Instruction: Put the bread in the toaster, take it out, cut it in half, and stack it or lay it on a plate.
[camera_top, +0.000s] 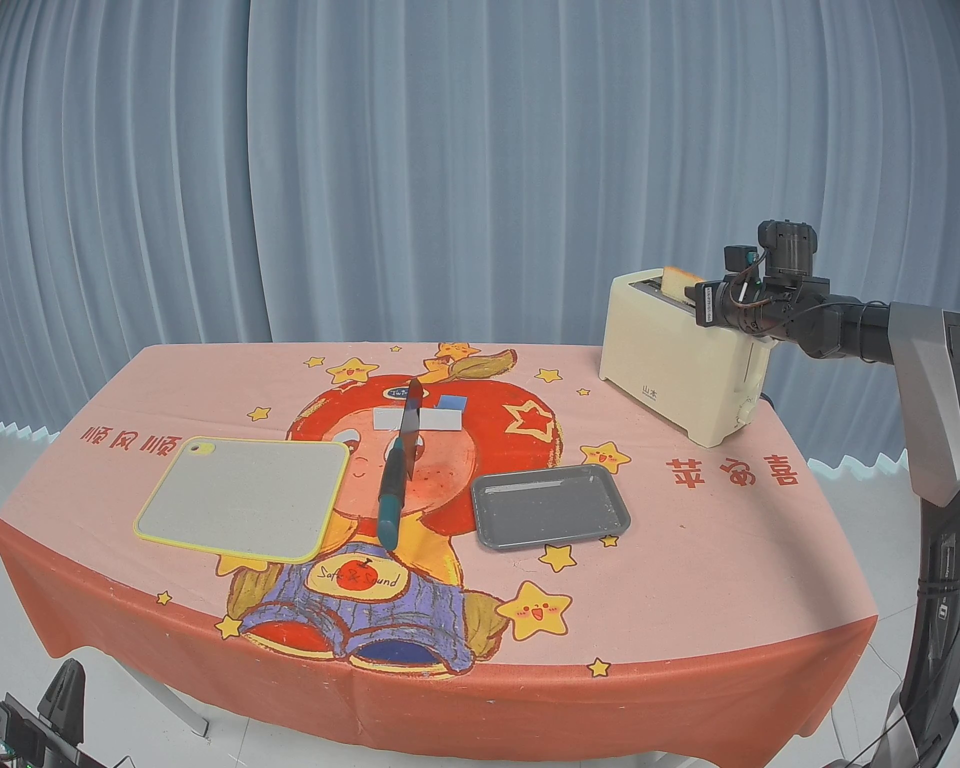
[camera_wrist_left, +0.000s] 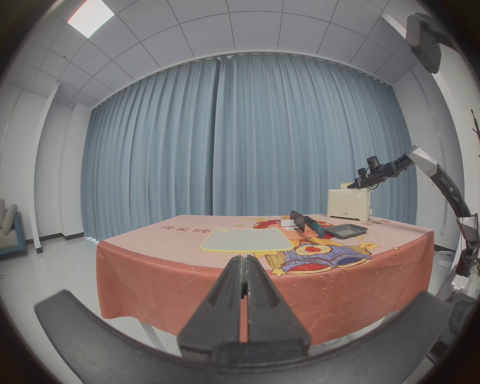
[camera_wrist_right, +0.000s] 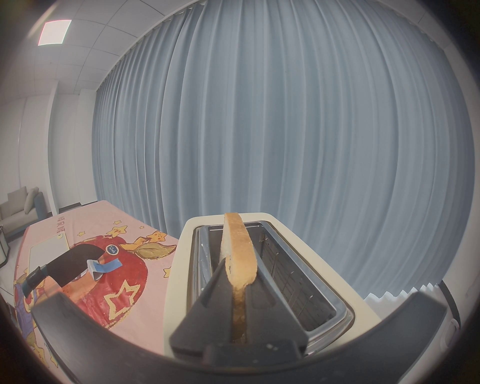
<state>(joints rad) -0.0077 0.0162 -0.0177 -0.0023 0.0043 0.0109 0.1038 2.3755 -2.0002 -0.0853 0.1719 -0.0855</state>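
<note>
Looking down the right wrist camera, I have the right tool (camera_wrist_right: 239, 280) closed on the bread (camera_wrist_right: 239, 250), one finger on each flat face of the slice and its thin crust edge turned toward me. The slice stands on edge in the toaster (camera_wrist_right: 176, 290), partly down in the slot and partly above the rim. Its long axis runs along the slot, straight away from the tool, and its faces are parallel to the slot walls. I judge that the next move is purely vertical, whether down or up, so the slice must stay in that plane. Any twist would jam it against the wire guides.

From the head camera, the toaster sits at the far right of the desk (camera_top: 700, 580), so the right arm is much the nearer one. The left tool (camera_wrist_left: 244, 270) is shut on nothing, low and off the front left corner of the desk.

The board (camera_top: 245, 497) lies front left, the tray (camera_top: 550, 507) lies centre right, and the knife (camera_top: 398, 470) lies between them with its handle toward me
</note>
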